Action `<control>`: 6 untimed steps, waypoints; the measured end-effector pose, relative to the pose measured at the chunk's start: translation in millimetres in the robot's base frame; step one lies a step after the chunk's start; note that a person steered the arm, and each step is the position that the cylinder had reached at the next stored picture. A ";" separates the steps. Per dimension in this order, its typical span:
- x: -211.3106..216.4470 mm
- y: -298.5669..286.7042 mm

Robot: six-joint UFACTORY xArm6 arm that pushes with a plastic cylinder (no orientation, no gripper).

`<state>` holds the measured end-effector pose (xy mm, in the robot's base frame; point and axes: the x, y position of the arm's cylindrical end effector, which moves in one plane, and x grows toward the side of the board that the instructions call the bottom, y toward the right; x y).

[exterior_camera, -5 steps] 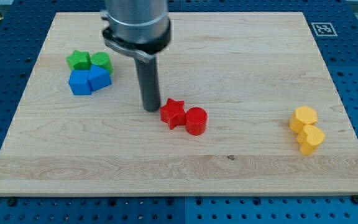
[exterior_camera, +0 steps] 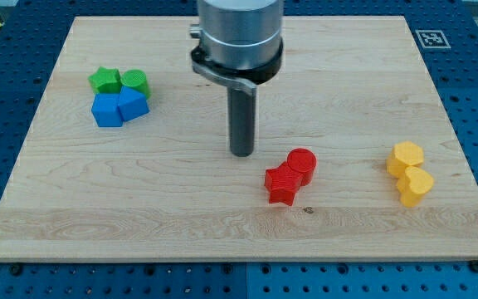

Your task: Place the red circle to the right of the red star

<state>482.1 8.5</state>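
The red star (exterior_camera: 281, 183) lies on the wooden board (exterior_camera: 239, 224) right of centre. The red circle (exterior_camera: 302, 164) touches it on its upper right side. My tip (exterior_camera: 241, 153) rests on the board to the upper left of the star, a short gap away from both red blocks and touching neither.
A green star (exterior_camera: 104, 80), a green round block (exterior_camera: 136, 83) and two blue blocks (exterior_camera: 119, 107) cluster at the view's upper left. Two yellow blocks (exterior_camera: 410, 172) sit near the right edge. A marker tag (exterior_camera: 431, 37) is at the board's top right corner.
My tip has moved right. The red star and red circle have shifted right and down; the circle now sits to the star's upper right instead of its lower right.
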 end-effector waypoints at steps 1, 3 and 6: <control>10.3 38.2; 45.1 63.1; 40.4 137.1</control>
